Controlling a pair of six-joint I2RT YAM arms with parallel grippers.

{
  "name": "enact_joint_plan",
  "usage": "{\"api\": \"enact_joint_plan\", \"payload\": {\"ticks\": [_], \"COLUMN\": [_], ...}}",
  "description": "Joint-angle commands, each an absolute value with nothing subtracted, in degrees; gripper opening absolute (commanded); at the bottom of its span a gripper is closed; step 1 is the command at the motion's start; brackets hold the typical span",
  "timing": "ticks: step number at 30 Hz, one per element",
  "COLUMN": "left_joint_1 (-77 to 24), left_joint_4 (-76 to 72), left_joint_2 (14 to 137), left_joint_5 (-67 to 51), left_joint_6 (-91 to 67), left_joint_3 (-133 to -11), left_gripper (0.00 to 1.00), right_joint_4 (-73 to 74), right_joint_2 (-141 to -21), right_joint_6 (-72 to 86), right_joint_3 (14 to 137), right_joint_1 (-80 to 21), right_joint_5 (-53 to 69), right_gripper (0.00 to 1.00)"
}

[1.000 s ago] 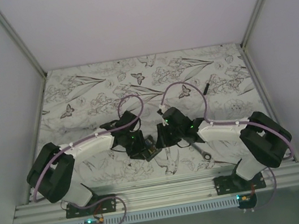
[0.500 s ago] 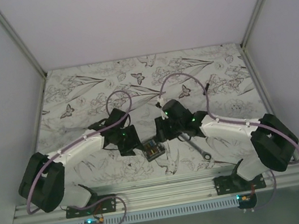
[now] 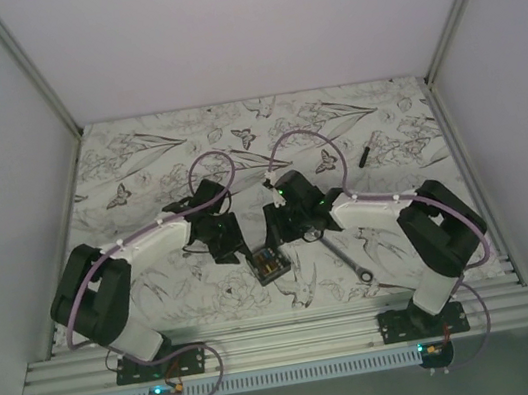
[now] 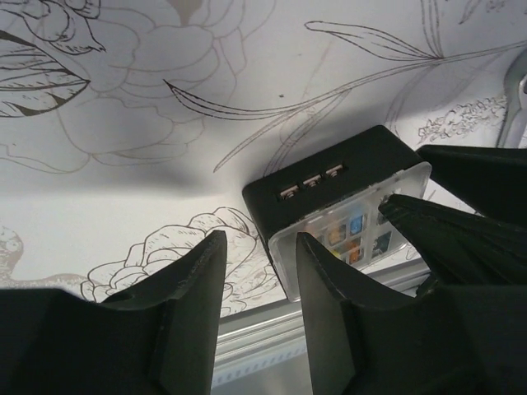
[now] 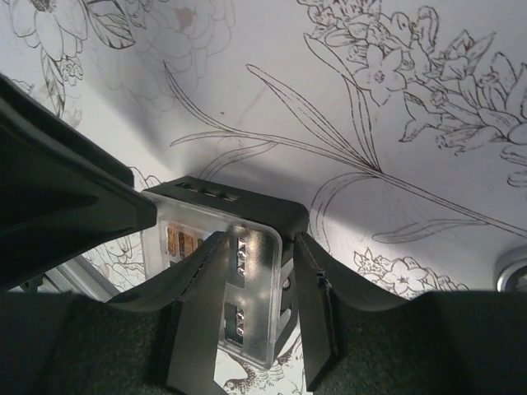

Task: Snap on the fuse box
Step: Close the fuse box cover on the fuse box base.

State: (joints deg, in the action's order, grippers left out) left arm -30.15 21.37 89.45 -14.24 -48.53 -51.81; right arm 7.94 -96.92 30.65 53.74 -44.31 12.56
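Lying just beyond the parted left gripper (image 4: 260,253) and right gripper (image 5: 260,247), the fuse box (image 3: 268,263) seems ungripped.

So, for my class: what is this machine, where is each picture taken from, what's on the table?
It is a robot: a left arm and a right arm bolted side by side. One picture looks down from above and behind them; the other two come from a camera on each wrist. On the flowered cloth lie a black fuse box with a clear lid, a silver wrench and a thin black stick. The left gripper and right gripper stand open at the box; neither seems to grip it.
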Motion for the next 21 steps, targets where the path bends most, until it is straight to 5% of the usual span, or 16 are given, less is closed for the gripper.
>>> {"api": "enact_joint_plan", "payload": {"ticks": [1, 11, 21], "left_joint_1": [-29.7, -31.5, -30.9], "left_joint_4": [22.6, 16.1, 15.6], "left_joint_2": [91.5, 97.2, 93.4], "left_joint_5": [-15.0, -18.7, -17.1], "left_joint_6": [-48.0, -50.8, -49.1], "left_joint_3": [-51.6, -45.8, -46.8], "left_gripper": [0.4, 0.18, 0.26], "right_joint_4": [6.5, 6.3, 6.6], "right_joint_2": [-98.5, -99.1, -92.1], "right_joint_6": [30.9, 32.1, 30.6], "right_joint_3": [53.7, 48.3, 49.6], "right_joint_1": [-44.0, -45.0, -45.4], "right_joint_5": [15.8, 14.8, 7.7], "right_gripper": [0.41, 0.35, 0.4]}}
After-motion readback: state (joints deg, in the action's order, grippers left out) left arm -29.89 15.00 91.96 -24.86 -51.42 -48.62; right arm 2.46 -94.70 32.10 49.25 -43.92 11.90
